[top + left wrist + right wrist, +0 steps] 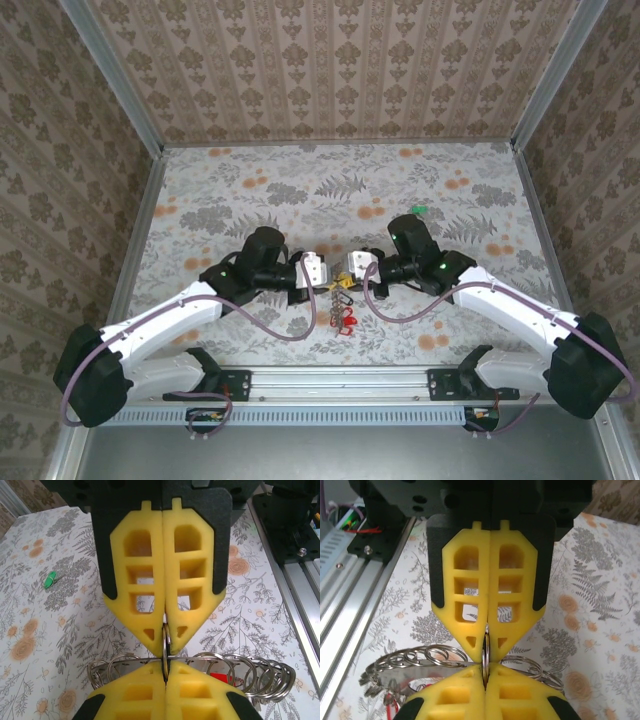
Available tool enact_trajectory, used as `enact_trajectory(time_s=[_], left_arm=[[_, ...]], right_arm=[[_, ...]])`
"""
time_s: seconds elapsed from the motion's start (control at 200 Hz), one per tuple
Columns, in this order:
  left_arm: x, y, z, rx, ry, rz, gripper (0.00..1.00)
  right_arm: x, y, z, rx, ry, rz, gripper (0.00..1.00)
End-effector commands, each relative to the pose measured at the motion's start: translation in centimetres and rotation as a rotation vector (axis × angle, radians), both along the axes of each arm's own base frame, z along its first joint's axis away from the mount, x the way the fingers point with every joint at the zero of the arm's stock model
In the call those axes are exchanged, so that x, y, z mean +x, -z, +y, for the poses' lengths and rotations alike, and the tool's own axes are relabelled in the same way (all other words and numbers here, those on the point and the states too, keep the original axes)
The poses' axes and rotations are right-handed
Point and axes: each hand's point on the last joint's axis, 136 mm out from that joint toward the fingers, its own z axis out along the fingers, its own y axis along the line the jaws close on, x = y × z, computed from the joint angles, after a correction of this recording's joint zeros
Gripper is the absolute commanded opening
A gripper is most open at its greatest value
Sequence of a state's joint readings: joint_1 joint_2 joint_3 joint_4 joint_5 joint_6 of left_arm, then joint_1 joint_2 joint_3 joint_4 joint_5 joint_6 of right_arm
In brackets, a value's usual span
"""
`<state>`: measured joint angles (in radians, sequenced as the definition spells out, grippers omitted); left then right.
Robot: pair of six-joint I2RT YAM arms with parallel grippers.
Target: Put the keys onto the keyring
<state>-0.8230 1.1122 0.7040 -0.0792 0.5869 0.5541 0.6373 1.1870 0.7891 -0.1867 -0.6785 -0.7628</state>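
At 6 o'clock red keys sit nearest, then the thin keyring (166, 647), likely light, stiff, slippery and best pinched at its rim, clamped edge-on by the fully closed left tool (165, 680) and right tool (484, 677), with a green key (419, 210) beyond at 1 o'clock.

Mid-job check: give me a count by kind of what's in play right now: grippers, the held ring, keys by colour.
Grippers: 2, the left gripper and the right gripper, both shut on the keyring
Keyring: 1
Green key, lying loose: 1
Red tags, below the keyring: at least 3
Total: at least 7; the small split rings overlap too much to count.
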Motion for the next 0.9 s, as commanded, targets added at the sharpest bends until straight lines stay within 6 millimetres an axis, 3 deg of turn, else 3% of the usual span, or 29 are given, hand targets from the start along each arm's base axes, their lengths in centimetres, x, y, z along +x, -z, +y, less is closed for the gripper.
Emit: enact_trajectory(time_s=[0.0, 0.13, 0.4, 0.46, 0.525, 0.665, 0.74, 0.81, 0.895], left_arm=[[0.3, -1.8, -0.5, -0.068, 0.003, -0.053, 0.04], [0.4, -1.6, -0.3, -0.082, -0.021, -0.049, 0.17], [0.3, -1.6, -0.5, -0.096, -0.017, -0.026, 0.18], [0.2, -1.7, -0.5, -0.099, -0.012, -0.017, 0.14], [0.1, -1.5, -0.6, -0.093, -0.002, -0.009, 0.0], [-0.5, -1.3, -0.4, -0.075, 0.031, -0.017, 0.0], [0.5, -1.6, -0.2, -0.082, -0.026, -0.051, 0.0], [1.3, -1.6, 0.3, -0.083, -0.078, -0.088, 0.0], [1.9, -1.8, 0.5, -0.083, -0.106, -0.105, 0.0]], right_arm=[[-0.3, -0.7, 0.4, 0.012, -0.028, -0.017, 0.0], [-0.2, -0.9, 0.3, 0.022, -0.016, -0.023, 0.0], [-0.1, -1.1, 0.5, 0.04, -0.008, -0.021, 0.0], [0.0, -1.3, 0.6, 0.047, -0.009, -0.023, 0.0], [0.1, -1.5, 0.7, 0.063, -0.001, -0.028, 0.0], [0.2, -1.5, 0.7, 0.066, 0.004, -0.03, 0.0], [0.6, -1.3, 0.4, 0.061, 0.028, -0.042, 0.26], [1.7, -1.6, -0.1, 0.089, 0.095, -0.046, 0.36], [4.8, -2.3, -2.1, 0.126, 0.307, -0.013, 0.47]])
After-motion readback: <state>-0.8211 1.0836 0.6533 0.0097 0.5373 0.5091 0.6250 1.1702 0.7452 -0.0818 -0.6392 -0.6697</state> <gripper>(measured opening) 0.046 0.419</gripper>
